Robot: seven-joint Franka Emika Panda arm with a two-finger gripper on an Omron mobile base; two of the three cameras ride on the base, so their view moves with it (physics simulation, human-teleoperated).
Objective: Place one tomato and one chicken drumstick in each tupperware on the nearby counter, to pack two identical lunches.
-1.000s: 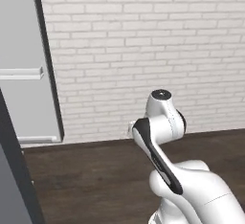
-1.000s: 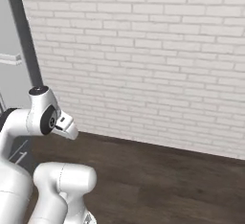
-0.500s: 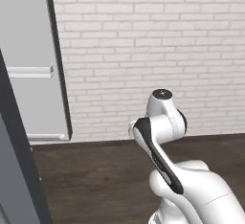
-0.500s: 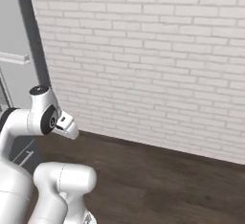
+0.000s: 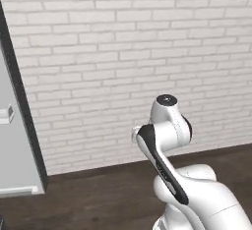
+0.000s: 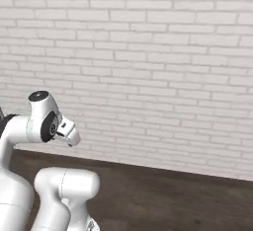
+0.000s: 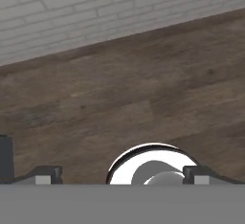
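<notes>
The tomato, chicken drumstick, tupperware and counter are out of view. My arm (image 5: 167, 126) is folded up over the base, its upper joint (image 6: 42, 121) in front of the brick wall. In the hand view my gripper (image 7: 122, 177) points down at bare dark wood floor. Its two fingertips (image 7: 45, 175) stand far apart, so it is open, and it holds nothing.
A white brick wall (image 5: 123, 52) fills the background, with a dark wood floor (image 7: 119, 89) running along its foot. A tall grey appliance door with a dark edge (image 5: 15, 165) stands at the far left of the left base view.
The whole picture has shifted with the base. The grey appliance has slid to the left edge of the left base view and out of the right base view. The arm keeps its pose.
</notes>
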